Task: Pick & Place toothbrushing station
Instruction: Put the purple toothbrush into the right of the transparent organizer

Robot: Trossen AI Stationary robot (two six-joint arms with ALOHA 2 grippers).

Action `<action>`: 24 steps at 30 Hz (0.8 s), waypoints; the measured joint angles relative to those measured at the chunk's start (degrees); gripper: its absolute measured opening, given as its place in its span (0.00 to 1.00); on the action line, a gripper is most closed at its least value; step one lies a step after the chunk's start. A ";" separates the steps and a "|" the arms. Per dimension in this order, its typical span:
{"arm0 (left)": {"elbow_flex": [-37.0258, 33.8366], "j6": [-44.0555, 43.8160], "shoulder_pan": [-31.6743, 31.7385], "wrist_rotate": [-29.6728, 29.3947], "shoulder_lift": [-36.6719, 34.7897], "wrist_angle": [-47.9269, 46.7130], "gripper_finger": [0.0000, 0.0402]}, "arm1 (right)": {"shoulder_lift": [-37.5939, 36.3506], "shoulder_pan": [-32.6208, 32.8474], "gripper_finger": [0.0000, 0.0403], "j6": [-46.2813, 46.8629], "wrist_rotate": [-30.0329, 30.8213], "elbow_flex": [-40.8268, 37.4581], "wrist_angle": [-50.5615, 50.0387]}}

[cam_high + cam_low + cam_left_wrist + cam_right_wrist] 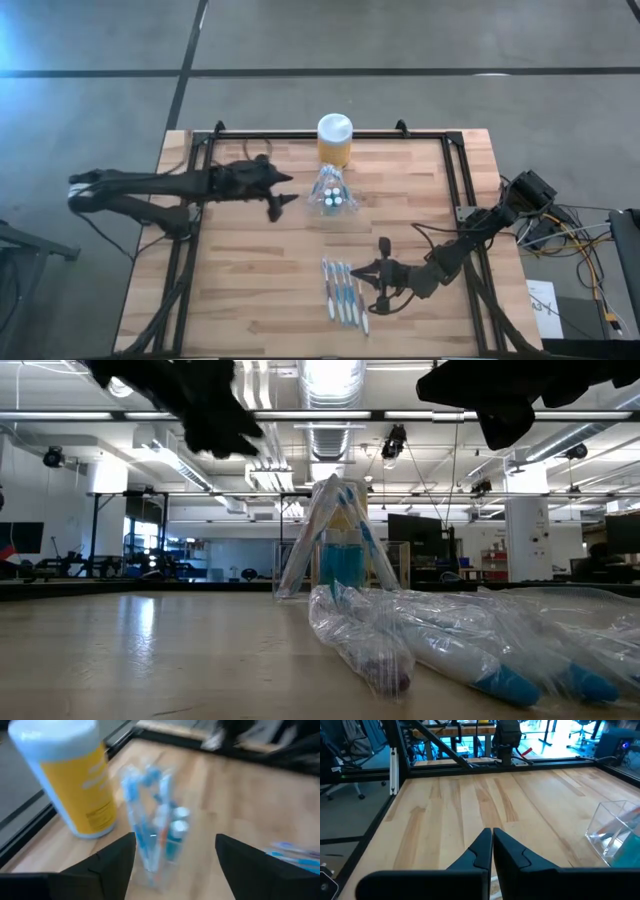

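surface: wood table [260,270], black frame | room: grey floor | my left gripper [285,200] wide, beside clear holder [331,193] | right gripper [378,272] closed, empty

Left pincer [283,195] wide apart mid-table, right pincer [378,271] fingers pressed together near the front edge

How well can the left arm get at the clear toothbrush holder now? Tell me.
Probably well. The left pincer stands open just beside the toothbrushing station, with nothing between them; the yellow jar sits behind the holder, off the approach line.
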 joint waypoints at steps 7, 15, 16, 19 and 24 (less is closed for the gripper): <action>-8.08 -3.09 -7.83 3.94 -20.09 -4.74 0.52 | -0.35 0.11 0.03 6.26 0.09 -0.09 -5.90; -31.81 -4.87 -21.44 2.55 -40.10 11.97 0.03 | -3.02 -0.09 0.03 28.31 -5.25 -0.17 -22.84; -33.34 -4.89 -22.23 2.53 -41.69 12.49 0.03 | -3.37 -0.09 0.03 30.40 -7.14 0.07 -24.55; -36.65 -4.85 -23.79 2.51 -45.31 12.70 0.01 | -3.76 0.04 0.03 38.23 -12.87 2.37 -32.04; -40.09 -4.07 -24.09 2.31 -48.02 14.81 0.02 | -1.90 0.52 0.03 52.18 -17.52 8.32 -43.46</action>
